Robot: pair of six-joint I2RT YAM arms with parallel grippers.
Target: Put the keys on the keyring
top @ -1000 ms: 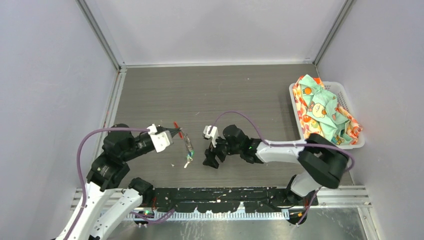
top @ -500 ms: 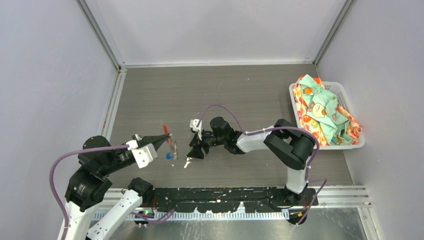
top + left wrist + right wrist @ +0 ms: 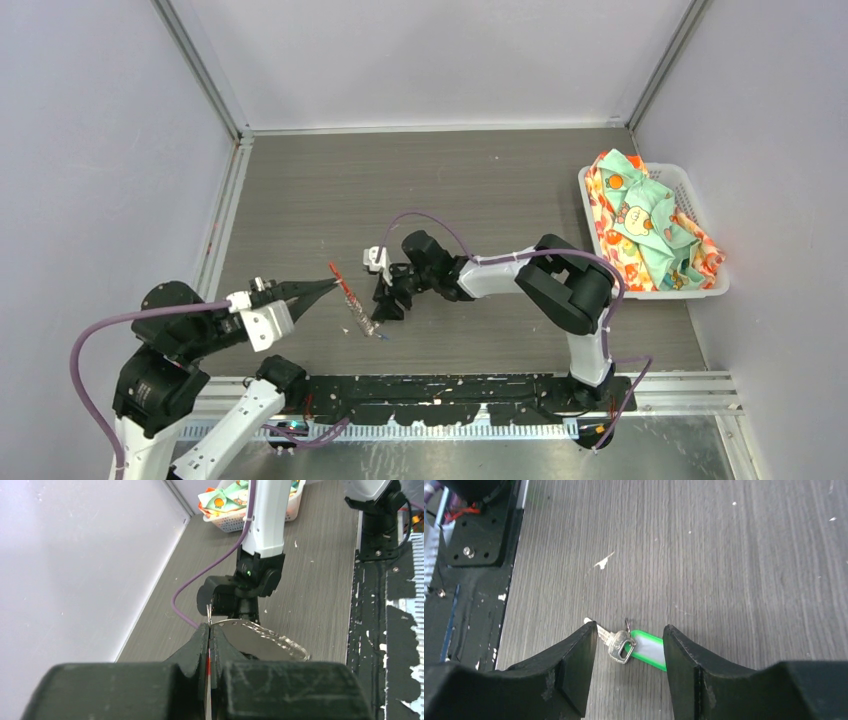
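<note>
**A:** Where is the plastic bag, and why is it held like that?

**B:** It is at about 8 o'clock of the table [image 3: 480, 190]. Its red edge is pinched in the left gripper [image 3: 322, 287], whose jaws are fully closed on it. The bag slants from there toward 5 o'clock. Probably the grip keeps the bag off the wood and steady.

**A:** And the key [image 3: 616, 645]?

**B:** It lies flat on the table by the bag's low end. The right gripper [image 3: 629, 634] straddles it with jaws about half open and grips nothing. The blade points to 10 o'clock, with its tip just beside one finger. The green head points to 4 o'clock, near the other. That looks like the set-up for a pinch.

**A:** What about materials?

**B:** The bag is clear, shiny and slack, so it will likely swing. The red edge is a straight strip. The key has a thin, shiny metal blade and a flat plastic head, green-rimmed with a pale middle. It sits low against the matte, grained wood, so it may skid when squeezed. Only this one key shows clearly.
</note>
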